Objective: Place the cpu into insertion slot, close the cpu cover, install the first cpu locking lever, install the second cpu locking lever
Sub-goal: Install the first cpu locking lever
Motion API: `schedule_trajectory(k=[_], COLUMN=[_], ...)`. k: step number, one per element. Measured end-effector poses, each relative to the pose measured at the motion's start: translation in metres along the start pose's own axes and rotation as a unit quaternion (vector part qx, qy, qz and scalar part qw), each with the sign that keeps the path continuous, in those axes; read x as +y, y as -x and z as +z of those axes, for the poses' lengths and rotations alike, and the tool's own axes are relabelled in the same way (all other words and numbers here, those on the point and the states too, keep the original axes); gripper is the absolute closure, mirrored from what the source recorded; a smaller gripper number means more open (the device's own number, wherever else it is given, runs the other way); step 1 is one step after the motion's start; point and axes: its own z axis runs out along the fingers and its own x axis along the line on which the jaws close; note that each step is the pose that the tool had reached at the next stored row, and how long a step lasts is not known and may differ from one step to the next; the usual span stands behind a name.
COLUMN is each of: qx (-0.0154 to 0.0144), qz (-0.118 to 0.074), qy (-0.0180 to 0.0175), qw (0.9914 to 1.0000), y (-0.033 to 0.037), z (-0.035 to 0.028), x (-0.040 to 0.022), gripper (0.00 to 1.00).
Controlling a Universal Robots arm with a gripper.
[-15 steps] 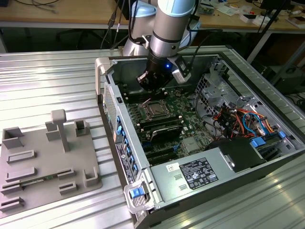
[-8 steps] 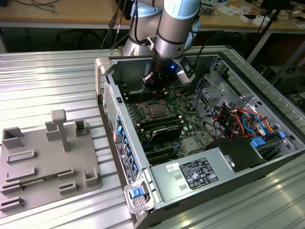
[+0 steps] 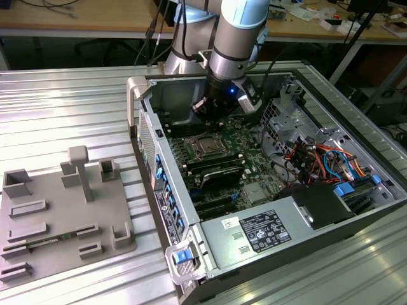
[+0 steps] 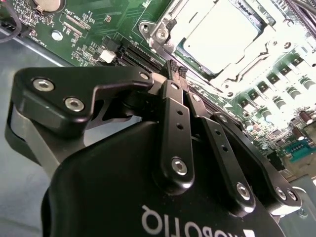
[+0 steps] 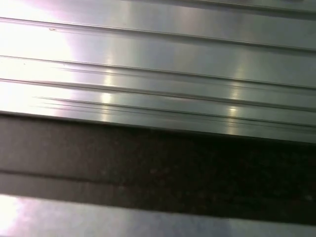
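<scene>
Hovering upper centre in the exterior view, your gripper (image 4: 176,70) has fingers pressed together beside the cpu cover (image 4: 274,47). The cpu (image 4: 219,37) seemingly fills its window.

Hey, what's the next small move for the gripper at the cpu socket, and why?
Probably a slight push down with the shut gripper at the near edge of the cover. The cpu already lies under the closed cover, and the tips sit right beside that edge. I cannot tell whether a lever there is latched.
</scene>
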Motion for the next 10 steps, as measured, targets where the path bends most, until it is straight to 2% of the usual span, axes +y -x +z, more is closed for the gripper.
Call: schedule_trajectory(k=[10], qx=[0.0002], qz=[0.000], qy=[-0.0002], qw=[1.00000], y=[0.0004], z=[0.0098], x=[-0.0002], gripper=[0.89])
